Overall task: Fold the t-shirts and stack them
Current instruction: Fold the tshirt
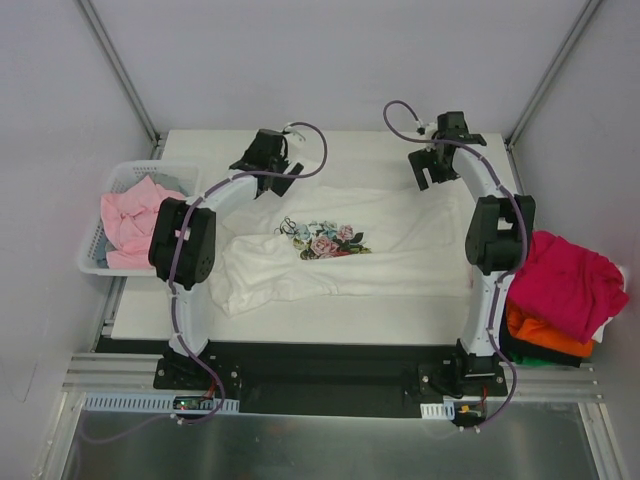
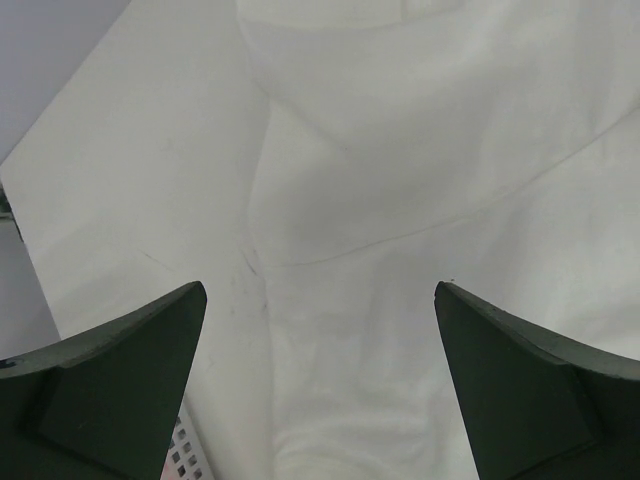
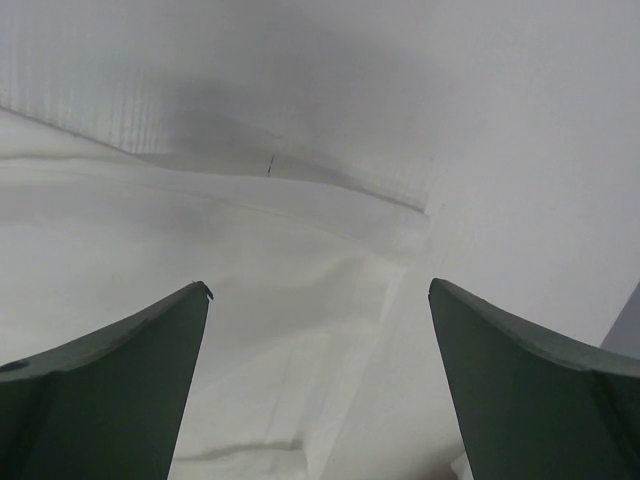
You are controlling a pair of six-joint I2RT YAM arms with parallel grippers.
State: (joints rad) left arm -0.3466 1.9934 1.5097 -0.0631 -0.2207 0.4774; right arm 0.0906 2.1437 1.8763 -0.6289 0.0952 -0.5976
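**Both arms empty-handed over the white tee [image 1: 400, 250]**

The white tee is spread out on the table [image 1: 300, 325] with its flower print [image 1: 325, 241] facing up, right below and between the two grippers. The left gripper [image 1: 272, 178] hangs over the tee's far left part, jaws spread wide, holding nothing. The right gripper [image 1: 432, 172] is the same over the far right edge, where cloth meets bare table. Off to the left gripper's left, a pink tee [image 1: 130, 220] is bunched in the basket [image 1: 95, 263]. To the right gripper's right, nearer the arm bases, a magenta tee [image 1: 565, 280] sits on an orange tee [image 1: 545, 336], which lies on a dark tee [image 1: 520, 353].
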